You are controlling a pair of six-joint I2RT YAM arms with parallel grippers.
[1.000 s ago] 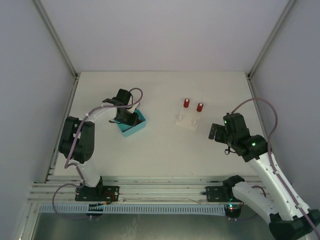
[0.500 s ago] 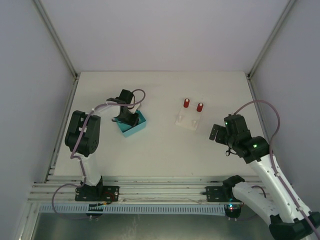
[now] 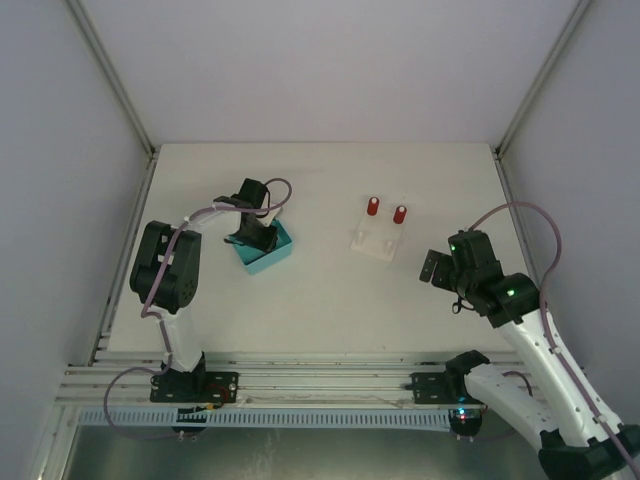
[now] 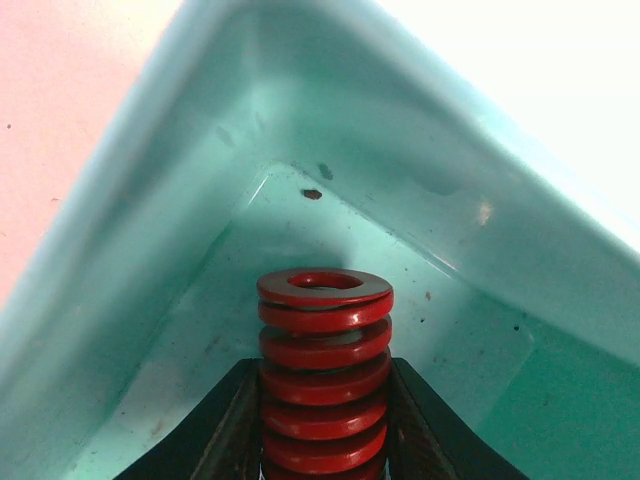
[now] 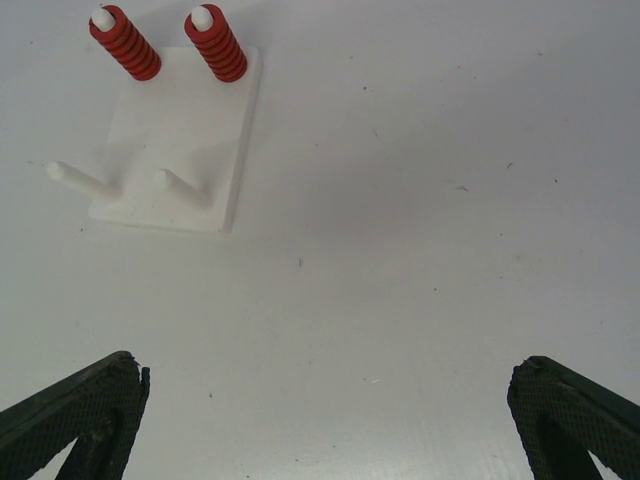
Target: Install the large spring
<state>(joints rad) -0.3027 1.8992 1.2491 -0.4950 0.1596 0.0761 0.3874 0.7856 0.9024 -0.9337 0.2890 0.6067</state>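
My left gripper point(image 3: 256, 238) reaches down into the teal bin point(image 3: 279, 250); in the left wrist view it point(image 4: 322, 425) is shut on a large red spring point(image 4: 324, 370), with a finger on each side of the coils. The white peg stand point(image 3: 375, 241) sits right of centre, with two red springs point(image 3: 372, 206) on its far pegs; the right wrist view shows it point(image 5: 185, 140) with two bare near pegs point(image 5: 80, 178). My right gripper point(image 5: 325, 420) is open and empty, above the table to the right of the stand.
The teal bin's walls point(image 4: 150, 180) rise closely round the held spring. The enclosure's side walls and frame rails point(image 3: 515, 210) bound the white table point(image 3: 330, 290). The aluminium rail point(image 3: 300, 385) runs along the near edge.
The left arm's elbow has swung right and its gripper has settled a little further into the bin. The right arm has barely moved.
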